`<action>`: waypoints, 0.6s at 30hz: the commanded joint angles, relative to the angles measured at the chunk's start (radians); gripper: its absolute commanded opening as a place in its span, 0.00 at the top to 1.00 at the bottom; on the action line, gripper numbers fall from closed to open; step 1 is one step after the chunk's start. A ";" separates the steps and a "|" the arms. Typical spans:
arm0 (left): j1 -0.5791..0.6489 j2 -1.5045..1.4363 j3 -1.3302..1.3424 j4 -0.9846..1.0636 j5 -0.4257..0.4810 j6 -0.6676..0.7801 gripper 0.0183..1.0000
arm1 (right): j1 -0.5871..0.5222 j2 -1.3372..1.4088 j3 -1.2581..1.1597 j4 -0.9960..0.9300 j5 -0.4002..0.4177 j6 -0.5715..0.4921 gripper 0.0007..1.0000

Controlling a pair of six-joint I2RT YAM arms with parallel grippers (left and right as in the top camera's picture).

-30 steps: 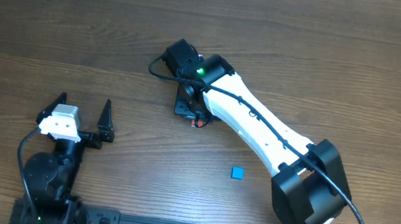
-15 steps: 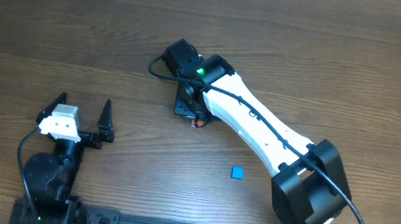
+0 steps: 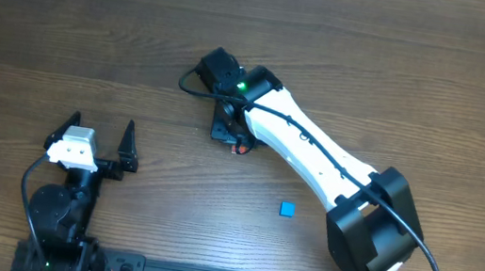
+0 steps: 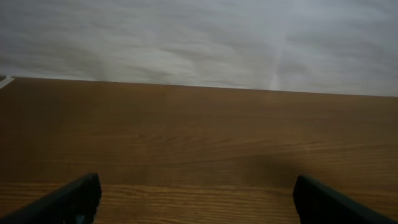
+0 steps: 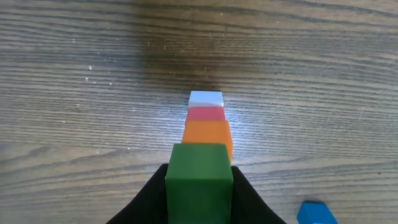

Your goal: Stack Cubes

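Lying apart, apparently loose: blue cube

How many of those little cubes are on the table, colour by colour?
white cube: 1
red cube: 1
orange cube: 1
green cube: 1
blue cube: 1
Total: 5 cubes
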 commanded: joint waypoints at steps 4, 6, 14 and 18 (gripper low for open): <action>-0.006 -0.007 -0.009 0.003 0.006 0.011 0.00 | -0.004 0.029 -0.011 0.000 0.018 -0.001 0.98; -0.006 -0.007 -0.009 0.003 0.006 0.011 0.00 | -0.004 0.032 -0.011 0.000 0.018 -0.001 0.95; -0.006 -0.007 -0.009 0.003 0.006 0.011 0.00 | -0.004 0.033 -0.011 0.000 0.018 -0.001 0.61; -0.006 -0.007 -0.009 0.003 0.006 0.011 0.00 | -0.004 0.033 -0.011 0.000 0.018 -0.001 0.32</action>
